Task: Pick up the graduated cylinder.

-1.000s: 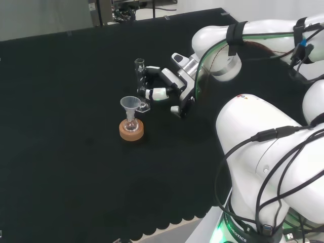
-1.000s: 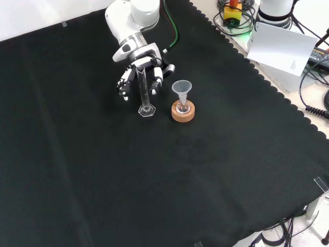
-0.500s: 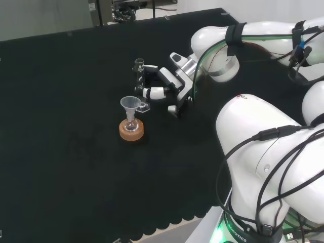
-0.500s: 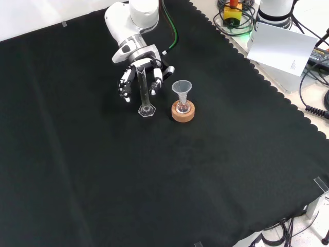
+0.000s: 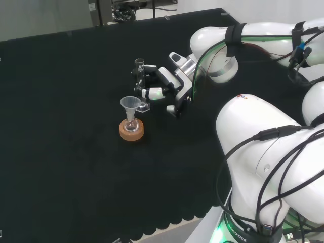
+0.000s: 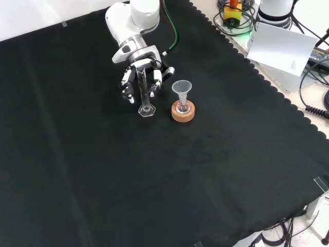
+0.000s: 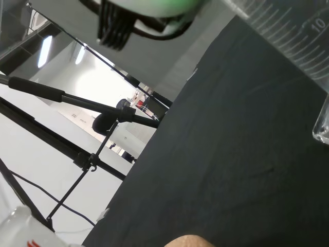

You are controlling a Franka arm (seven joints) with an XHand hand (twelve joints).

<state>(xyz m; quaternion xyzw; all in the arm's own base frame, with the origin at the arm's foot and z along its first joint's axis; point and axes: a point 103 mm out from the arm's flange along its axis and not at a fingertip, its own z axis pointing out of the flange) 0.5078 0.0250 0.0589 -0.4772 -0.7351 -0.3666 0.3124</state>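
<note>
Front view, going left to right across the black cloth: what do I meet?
Black-and-white robot hand → clear glass graduated cylinder with hexagonal base → clear plastic funnel in a small flask on a round cork ring stand.
</note>
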